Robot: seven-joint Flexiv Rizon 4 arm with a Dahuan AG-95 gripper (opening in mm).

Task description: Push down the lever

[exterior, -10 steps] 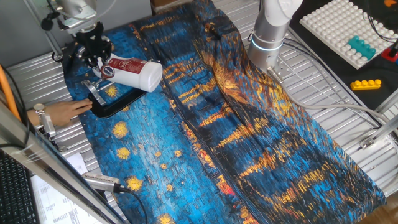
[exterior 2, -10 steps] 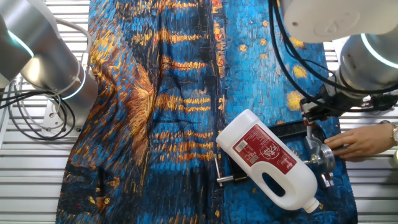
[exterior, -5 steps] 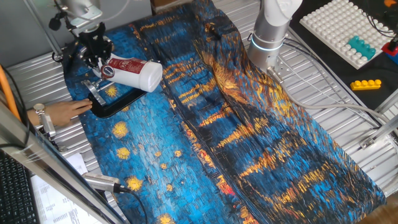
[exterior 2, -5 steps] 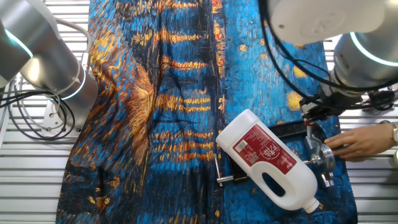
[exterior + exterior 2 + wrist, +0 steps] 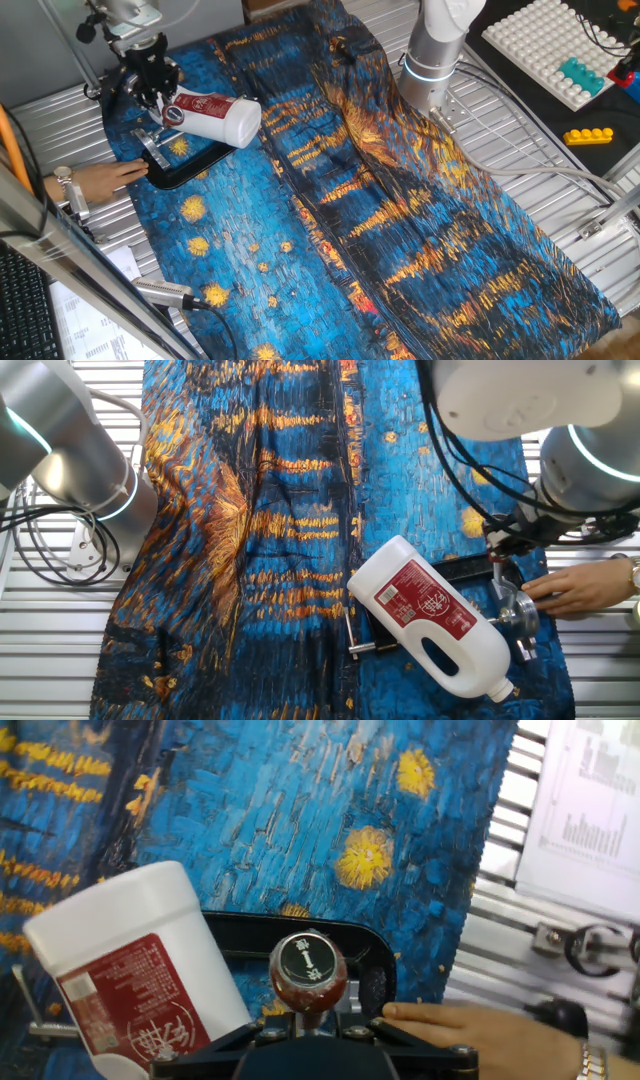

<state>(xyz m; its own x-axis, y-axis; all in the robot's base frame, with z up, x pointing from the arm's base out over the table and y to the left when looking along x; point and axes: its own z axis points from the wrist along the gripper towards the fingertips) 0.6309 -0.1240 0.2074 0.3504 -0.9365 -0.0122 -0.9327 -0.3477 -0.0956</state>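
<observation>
The lever [image 5: 308,975] shows its red-brown tip end-on, rising from the black-based clamp [image 5: 250,935]. My gripper [image 5: 310,1025] has its black fingers tight on either side of the lever's stem, shut on it. In the other fixed view the gripper [image 5: 500,550] hangs over the clamp's right end [image 5: 460,570], next to its silver metal parts [image 5: 518,615]. In one fixed view the gripper [image 5: 152,98] is at the far left, above the clamp [image 5: 185,170]. A white bottle with a red label [image 5: 430,615] lies across the clamp base.
A person's hand [image 5: 575,588] rests on the clamp's end, just right of my fingers. A second arm's base [image 5: 435,50] stands on the blue painted cloth [image 5: 380,220]. A white peg board [image 5: 560,45] and a yellow brick [image 5: 588,135] lie at the right.
The arm's upper links have shifted slightly. The gripper stays at the lever, and the bottle, clamp and hand have not moved.
</observation>
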